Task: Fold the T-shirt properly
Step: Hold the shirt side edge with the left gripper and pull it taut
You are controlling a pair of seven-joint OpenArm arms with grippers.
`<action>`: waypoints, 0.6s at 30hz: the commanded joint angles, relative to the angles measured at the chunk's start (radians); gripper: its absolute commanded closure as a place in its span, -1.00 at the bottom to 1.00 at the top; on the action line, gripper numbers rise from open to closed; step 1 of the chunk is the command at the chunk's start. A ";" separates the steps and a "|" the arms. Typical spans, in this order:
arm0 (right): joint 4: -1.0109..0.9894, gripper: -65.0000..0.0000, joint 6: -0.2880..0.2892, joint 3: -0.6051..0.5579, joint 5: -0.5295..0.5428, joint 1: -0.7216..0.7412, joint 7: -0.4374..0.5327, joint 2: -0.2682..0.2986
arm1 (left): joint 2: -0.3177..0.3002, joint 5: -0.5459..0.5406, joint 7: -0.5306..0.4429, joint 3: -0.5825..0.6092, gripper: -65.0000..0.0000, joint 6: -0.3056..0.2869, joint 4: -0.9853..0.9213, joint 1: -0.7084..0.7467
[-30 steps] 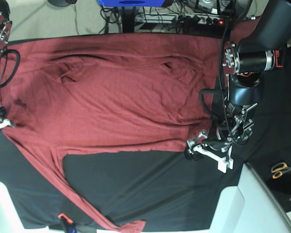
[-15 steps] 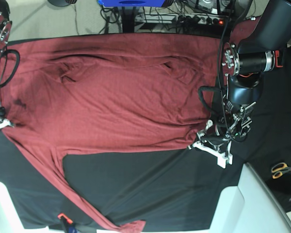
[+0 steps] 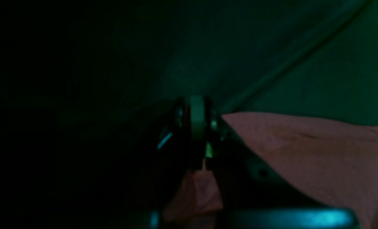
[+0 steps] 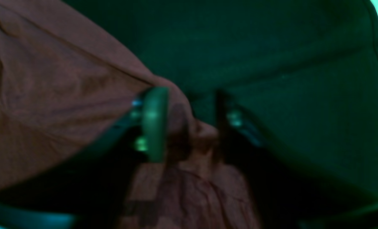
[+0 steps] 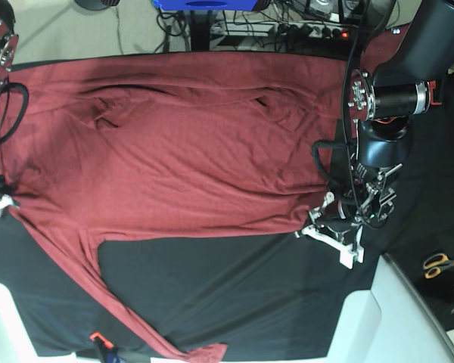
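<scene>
You see the T-shirt (image 5: 181, 151) as soft matt knit cloth, lying on a matt black table cloth (image 5: 234, 295).

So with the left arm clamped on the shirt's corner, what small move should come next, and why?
Probably close the right gripper: its fingers stand open around a bunch of T-shirt hem, while the left gripper is already shut on its corner. Both need a hold before lifting for the fold.

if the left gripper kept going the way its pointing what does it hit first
The left gripper points down at the black table cloth, already shut on the T-shirt edge. Cloth comes first, though depth is unclear.
</scene>
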 commanded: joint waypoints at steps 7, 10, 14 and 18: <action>-0.053 -0.54 0.001 0.004 0.005 0.081 0.018 0.025 | -0.012 -0.006 -0.013 0.000 1.00 -0.004 0.018 -0.028; -0.217 -0.54 0.001 0.004 0.005 0.174 0.024 0.053 | -0.012 -0.006 -0.013 0.000 1.00 -0.004 0.018 -0.028; -0.345 -0.54 0.006 -0.002 0.005 0.237 0.035 0.065 | -0.020 -0.006 -0.013 0.001 1.00 -0.004 0.018 -0.027; -0.414 -0.52 0.006 -0.003 0.005 0.237 0.084 0.063 | -0.026 -0.006 -0.013 0.001 1.00 -0.004 0.020 -0.017</action>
